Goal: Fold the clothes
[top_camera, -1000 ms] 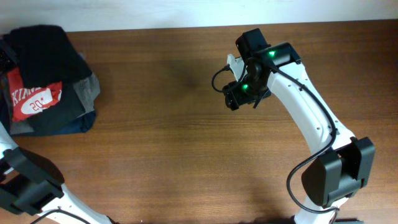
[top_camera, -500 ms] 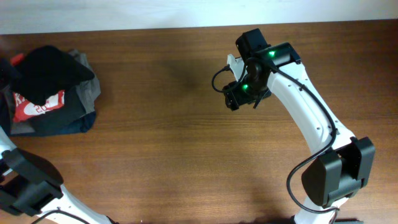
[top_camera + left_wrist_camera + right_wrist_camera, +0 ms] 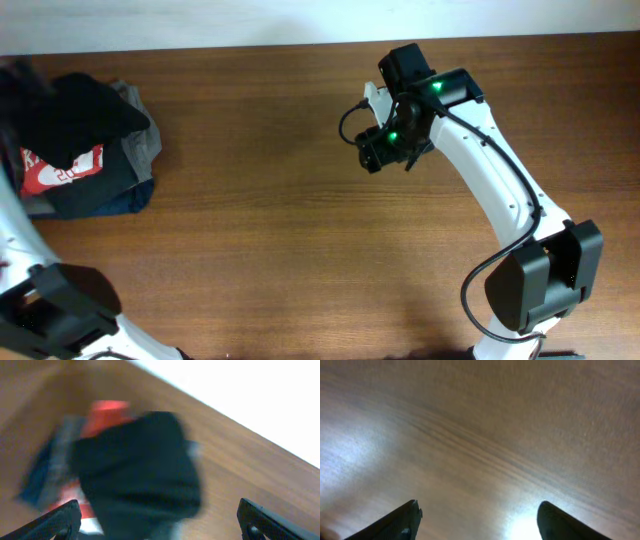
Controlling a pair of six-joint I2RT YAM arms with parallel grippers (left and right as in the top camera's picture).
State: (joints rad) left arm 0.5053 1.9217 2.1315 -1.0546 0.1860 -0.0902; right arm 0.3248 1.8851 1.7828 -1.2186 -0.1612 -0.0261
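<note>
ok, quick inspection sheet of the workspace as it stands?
Surface: brown wooden table, bare across the middle and right.
Job's things: black garment sits in a rounded heap on top of the pile at the table's left end.
Clutter: red shirt with white print, grey garment and navy garment, all stacked under the black one.
Grippers: left gripper open above the pile, holding nothing, view blurred; right gripper open over bare wood, holding nothing.
Cables: black cable loops at the right arm's wrist, clear of the table's things.
Surroundings: white strip beyond the far edge; otherwise nothing seen.
</note>
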